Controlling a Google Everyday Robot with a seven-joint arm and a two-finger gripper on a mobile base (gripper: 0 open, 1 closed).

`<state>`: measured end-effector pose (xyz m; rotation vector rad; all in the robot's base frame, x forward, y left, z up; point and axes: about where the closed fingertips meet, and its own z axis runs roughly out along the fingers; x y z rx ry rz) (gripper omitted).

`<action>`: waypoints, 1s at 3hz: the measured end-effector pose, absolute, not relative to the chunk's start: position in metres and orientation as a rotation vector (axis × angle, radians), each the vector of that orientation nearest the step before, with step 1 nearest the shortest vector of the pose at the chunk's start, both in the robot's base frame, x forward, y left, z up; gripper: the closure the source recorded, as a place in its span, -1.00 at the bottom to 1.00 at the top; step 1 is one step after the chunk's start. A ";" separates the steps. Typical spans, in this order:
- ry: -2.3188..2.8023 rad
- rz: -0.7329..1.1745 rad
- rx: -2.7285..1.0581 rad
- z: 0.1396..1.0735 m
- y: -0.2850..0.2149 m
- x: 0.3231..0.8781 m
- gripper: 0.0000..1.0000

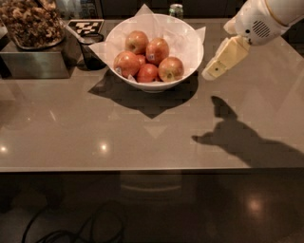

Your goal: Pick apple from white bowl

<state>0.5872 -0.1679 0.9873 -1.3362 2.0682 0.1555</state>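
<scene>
The white bowl [156, 86] stands at the back middle of the table, lined with white paper whose corners stick up. It holds several apples. The apple [171, 69], red-orange with a yellow-green patch at its stem dimple, lies at the bowl's front right. A redder apple with a small sticker [157, 50] lies behind it. My gripper [214, 71], cream-coloured on a white arm, hangs in the air just right of the bowl's rim, pointing down and left. It touches nothing.
A small dark cup [90, 47] stands just left of the bowl. A metal bin heaped with brown snacks [33, 28] is at the far left, with a black-and-white tag [85, 26] to its right. A can [176, 9] stands behind the bowl. The table's front edge [152, 168] runs across.
</scene>
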 end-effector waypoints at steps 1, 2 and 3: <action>2.068 0.156 -1.337 0.987 -0.168 0.587 -0.84; 2.028 0.206 -1.361 0.979 -0.143 0.606 -0.88; 1.981 0.244 -1.376 0.980 -0.115 0.630 -0.84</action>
